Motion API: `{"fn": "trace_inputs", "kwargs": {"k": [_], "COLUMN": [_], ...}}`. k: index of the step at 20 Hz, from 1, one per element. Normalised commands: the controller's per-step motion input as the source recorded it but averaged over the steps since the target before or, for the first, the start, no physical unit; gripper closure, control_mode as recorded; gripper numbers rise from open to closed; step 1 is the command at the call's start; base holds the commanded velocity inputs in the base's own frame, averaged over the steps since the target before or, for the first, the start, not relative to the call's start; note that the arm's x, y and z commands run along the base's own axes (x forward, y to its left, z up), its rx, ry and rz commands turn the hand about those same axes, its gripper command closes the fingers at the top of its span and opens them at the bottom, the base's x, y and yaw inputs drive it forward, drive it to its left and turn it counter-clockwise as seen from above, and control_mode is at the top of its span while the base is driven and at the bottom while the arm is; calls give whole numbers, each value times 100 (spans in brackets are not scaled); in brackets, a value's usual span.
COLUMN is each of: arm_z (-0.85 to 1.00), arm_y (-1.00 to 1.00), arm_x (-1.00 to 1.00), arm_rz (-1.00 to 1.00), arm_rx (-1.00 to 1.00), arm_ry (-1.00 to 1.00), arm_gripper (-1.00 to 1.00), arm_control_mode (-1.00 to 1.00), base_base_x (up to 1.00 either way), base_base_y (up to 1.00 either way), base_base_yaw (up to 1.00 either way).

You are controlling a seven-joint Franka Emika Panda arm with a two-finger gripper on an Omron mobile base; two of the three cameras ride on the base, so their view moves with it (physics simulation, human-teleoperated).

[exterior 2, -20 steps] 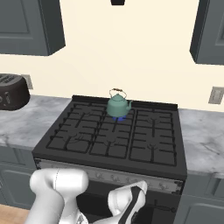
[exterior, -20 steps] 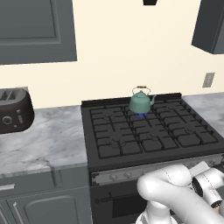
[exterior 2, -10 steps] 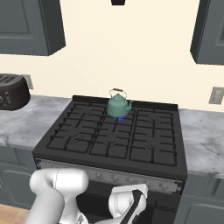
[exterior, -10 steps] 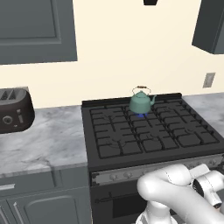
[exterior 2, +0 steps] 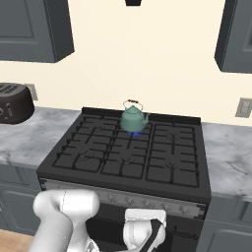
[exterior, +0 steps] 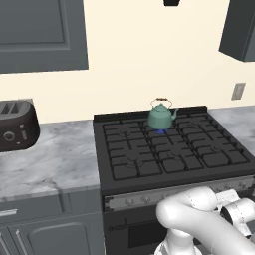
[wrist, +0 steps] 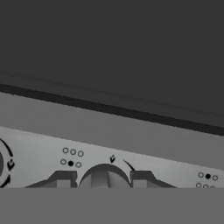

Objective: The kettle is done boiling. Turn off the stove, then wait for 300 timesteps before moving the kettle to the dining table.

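Three views cover the scene. Left base view: the stove (exterior: 169, 154) stands between two marble counters, and the kettle (exterior: 160, 116) sits upright on a rear grate near the middle of the back row, spout toward the right. A small blue flame (exterior: 161, 131) shows under the kettle base. A dark toaster (exterior: 17, 125) rests on the left counter (exterior: 50, 164), well apart from the stove. The silver knob strip (exterior: 149, 198) runs along the stove front; the white arm (exterior: 204, 224) bends in front of it at lower right. A wall outlet (exterior: 238, 91) sits on the wall to the right.

Right base view: the kettle (exterior 2: 133, 118) occupies the same rear grate, its wire handle arched above the lid, blue flame (exterior 2: 134, 132) beneath. The stove (exterior 2: 128, 157) fills the centre, with the toaster (exterior 2: 12, 103) at the far left edge. The arm's wrist (exterior 2: 145, 231) is low in front of the oven door, just below the knob strip (exterior 2: 147, 199).

Hand view: the gripper (wrist: 103, 180) faces the silver strip at close range. One round knob (wrist: 104, 176) lies between the two dark fingertips (wrist: 63, 179), which stand just beside it on either side. Whether the pads press on the knob cannot be told. Printed burner dots (wrist: 71, 157) and an arrow mark (wrist: 112, 159) sit above the knob.
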Motion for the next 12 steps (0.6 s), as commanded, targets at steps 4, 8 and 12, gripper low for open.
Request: {"fn": "trace_inputs", "kwargs": {"k": [4, 8, 12], "arm_z": [0, 0, -3], "arm_y": [0, 0, 0], "arm_x": [-7, -2, -6], "arm_rz": [-9, -11, -7], "arm_rx": [18, 20, 15], "arm_ry": [-8, -1, 0], "arm_gripper": [100, 100, 100], "arm_control_mode": [-100, -100, -100], "base_base_x": [0, 0, 0], "base_base_y": [0, 0, 0], "base_base_yaw": [0, 0, 0]}}
